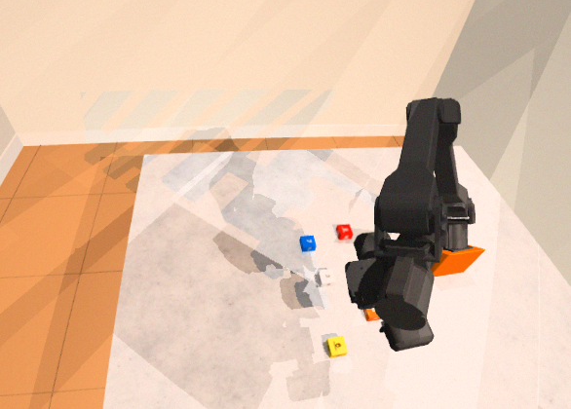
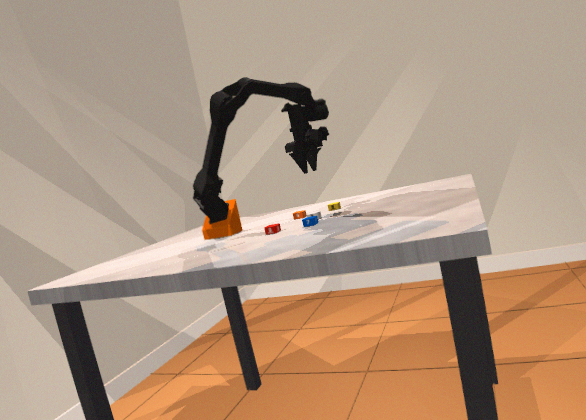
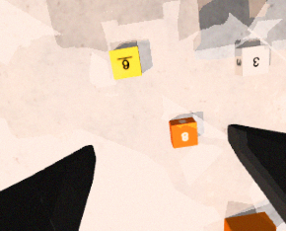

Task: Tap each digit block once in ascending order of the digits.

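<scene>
My gripper (image 2: 310,170) (image 3: 161,142) is open and empty, pointing down well above the table. The orange block (image 1: 371,315) (image 2: 299,215) (image 3: 183,134) shows an 8 and appears between the fingertips in the wrist view, nearer the right one. The yellow block (image 1: 336,347) (image 2: 334,206) (image 3: 126,63) shows an underlined digit, a 6 or a 9. The white block (image 1: 324,277) (image 3: 254,61) shows a 3. The blue block (image 1: 308,243) (image 2: 310,221) shows a 7. The red block (image 1: 344,232) (image 2: 272,229) has a digit too small to read. The arm partly hides the orange block in the top view.
The orange arm base (image 1: 457,263) (image 2: 222,227) stands on the pale table (image 1: 195,365) (image 2: 150,265). An orange object (image 3: 250,222), seemingly that base, shows at the wrist view's bottom right. The blocks stand apart from one another. Patchy shadows lie across the table.
</scene>
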Robot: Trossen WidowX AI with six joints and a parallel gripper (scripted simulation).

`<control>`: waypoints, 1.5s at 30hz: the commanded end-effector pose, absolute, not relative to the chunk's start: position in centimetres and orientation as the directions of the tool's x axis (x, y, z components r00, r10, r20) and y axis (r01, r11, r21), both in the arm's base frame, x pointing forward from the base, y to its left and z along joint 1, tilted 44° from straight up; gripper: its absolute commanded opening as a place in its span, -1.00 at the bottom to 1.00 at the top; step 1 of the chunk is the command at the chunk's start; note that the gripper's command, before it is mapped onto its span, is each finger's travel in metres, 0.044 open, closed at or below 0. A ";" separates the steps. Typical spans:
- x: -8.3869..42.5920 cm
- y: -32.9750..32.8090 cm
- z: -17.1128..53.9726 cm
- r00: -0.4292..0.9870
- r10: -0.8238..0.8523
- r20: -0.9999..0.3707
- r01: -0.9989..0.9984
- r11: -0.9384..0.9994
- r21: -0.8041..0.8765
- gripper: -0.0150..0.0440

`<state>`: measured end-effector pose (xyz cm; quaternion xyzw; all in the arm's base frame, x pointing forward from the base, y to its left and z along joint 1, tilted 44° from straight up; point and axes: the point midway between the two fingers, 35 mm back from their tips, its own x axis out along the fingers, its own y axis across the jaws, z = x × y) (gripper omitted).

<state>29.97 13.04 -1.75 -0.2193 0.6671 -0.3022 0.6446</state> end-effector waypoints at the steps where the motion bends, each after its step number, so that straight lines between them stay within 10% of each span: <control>1: 33.6 13.9 -3.2 -0.068 -0.685 -0.726 0.094 0.720 -0.688 0.86; 27: 35.5 14.0 -3.9 -0.067 -0.685 -0.726 0.095 0.720 -0.688 0.86; 45: 31.8 -3.5 12.9 -0.071 -0.693 -0.718 0.092 0.712 -0.696 0.86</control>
